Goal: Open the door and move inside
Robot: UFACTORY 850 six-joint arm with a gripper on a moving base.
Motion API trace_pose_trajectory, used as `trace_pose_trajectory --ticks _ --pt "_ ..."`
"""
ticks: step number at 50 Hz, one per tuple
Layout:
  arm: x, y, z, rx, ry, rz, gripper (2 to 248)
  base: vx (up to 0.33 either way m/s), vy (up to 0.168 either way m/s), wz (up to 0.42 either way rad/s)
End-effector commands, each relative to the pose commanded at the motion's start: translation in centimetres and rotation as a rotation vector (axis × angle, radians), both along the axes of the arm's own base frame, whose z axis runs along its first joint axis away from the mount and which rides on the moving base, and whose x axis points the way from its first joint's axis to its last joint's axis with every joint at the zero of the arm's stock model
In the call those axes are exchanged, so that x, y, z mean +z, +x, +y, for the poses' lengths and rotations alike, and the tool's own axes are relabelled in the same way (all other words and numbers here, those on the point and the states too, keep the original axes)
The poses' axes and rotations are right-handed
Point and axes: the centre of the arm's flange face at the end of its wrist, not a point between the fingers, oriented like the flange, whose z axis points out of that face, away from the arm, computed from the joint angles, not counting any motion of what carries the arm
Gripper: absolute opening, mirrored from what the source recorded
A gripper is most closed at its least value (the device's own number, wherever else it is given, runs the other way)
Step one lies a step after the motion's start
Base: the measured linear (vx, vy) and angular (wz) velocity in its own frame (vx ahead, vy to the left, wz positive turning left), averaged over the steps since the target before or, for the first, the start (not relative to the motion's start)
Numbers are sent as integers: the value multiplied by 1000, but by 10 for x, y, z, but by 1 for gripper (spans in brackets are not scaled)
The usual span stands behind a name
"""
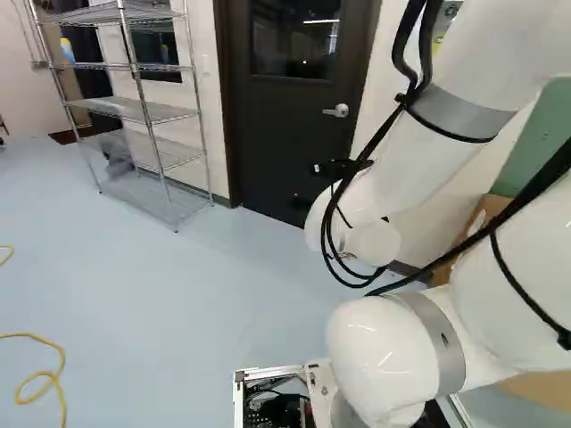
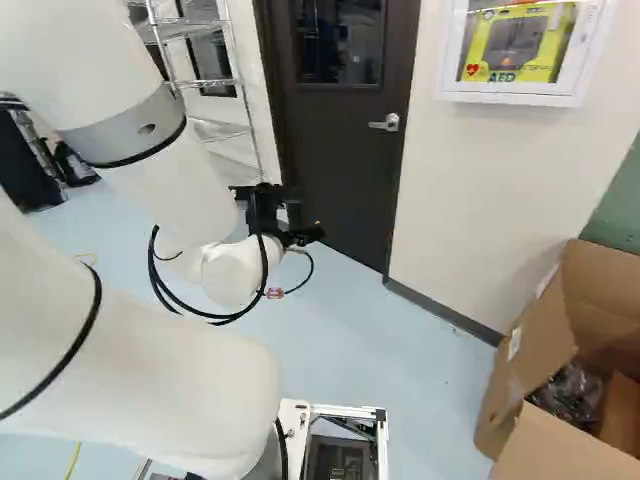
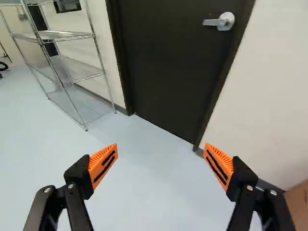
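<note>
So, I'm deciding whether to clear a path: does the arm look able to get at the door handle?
Probably, after moving closer: the open pincer hangs over the floor, short of the door handle, and the wrist view shows nothing between pincer and handle.

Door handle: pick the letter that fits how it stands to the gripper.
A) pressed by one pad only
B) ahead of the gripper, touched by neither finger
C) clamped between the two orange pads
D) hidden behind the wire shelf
B: the door handle shows beyond the gripper, whose fingers stand wide apart.
</note>
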Motion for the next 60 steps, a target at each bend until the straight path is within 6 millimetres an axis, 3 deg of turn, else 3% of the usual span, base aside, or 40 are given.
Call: trace_pose_trajectory --ticks 28,60 --pt "0 0 0 0 0 0 247 203 114 103" --pt "0 0 0 0 0 0 247 212 42 -245"
